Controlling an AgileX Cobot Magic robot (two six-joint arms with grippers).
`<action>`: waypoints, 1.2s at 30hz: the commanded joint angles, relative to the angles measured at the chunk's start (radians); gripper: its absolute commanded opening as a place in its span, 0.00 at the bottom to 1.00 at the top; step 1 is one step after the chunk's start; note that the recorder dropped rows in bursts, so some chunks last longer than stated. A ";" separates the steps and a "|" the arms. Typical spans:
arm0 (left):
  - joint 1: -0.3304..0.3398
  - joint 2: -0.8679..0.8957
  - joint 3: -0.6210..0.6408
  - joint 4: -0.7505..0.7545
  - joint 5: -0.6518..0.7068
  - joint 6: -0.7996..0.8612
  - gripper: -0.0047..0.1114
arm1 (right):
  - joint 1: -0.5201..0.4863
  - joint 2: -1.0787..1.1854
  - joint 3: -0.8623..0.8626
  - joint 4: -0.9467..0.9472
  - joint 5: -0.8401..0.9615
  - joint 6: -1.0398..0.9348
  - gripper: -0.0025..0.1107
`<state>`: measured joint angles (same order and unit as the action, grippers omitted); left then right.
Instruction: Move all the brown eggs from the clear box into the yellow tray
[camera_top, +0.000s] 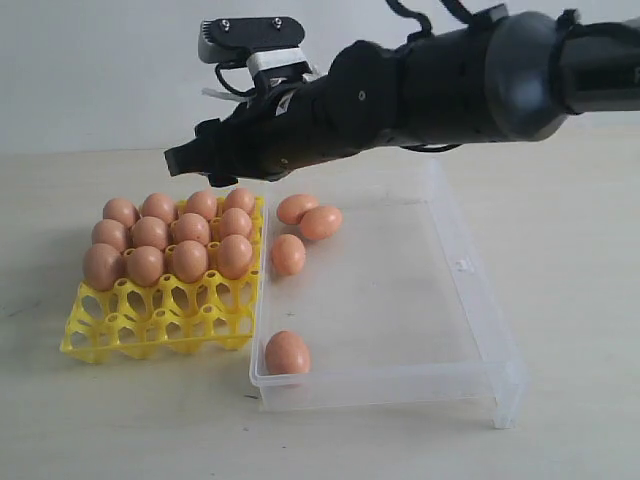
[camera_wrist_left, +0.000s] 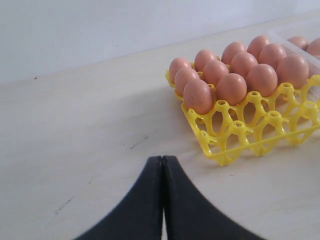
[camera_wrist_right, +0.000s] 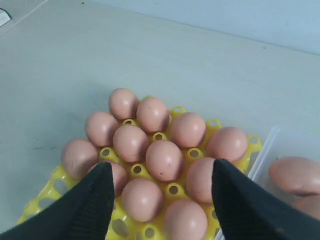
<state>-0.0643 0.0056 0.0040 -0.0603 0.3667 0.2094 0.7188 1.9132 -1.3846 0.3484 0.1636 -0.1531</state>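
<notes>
While your right claw (camera_wrist_right: 160, 164) is hanging wide open and empty over the tray (camera_top: 150, 330), you are likely between carries — the next move is calling for a reach into the box (camera_top: 400, 300). Twelve eggs (camera_top: 190, 260) are filling the tray's far cups; four are lying along the box's tray-side edge — one at its near corner.

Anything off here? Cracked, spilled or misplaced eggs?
Nothing stands out. Twelve brown eggs sit in cups of the yellow tray. Four more lie loose in the clear box, one egg alone at its near-left corner. No cracks or spills visible.
</notes>
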 joint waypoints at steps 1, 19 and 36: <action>-0.004 -0.006 -0.004 -0.001 -0.006 0.000 0.04 | -0.005 -0.119 -0.009 -0.016 0.137 -0.040 0.50; -0.004 -0.006 -0.004 -0.001 -0.006 0.000 0.04 | -0.291 0.053 -0.228 -0.166 0.612 -0.187 0.46; -0.004 -0.006 -0.004 -0.001 -0.006 0.000 0.04 | -0.213 0.307 -0.426 -0.333 0.463 -0.219 0.46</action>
<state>-0.0643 0.0056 0.0040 -0.0603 0.3667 0.2094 0.4938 2.1995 -1.8006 0.0410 0.6252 -0.3574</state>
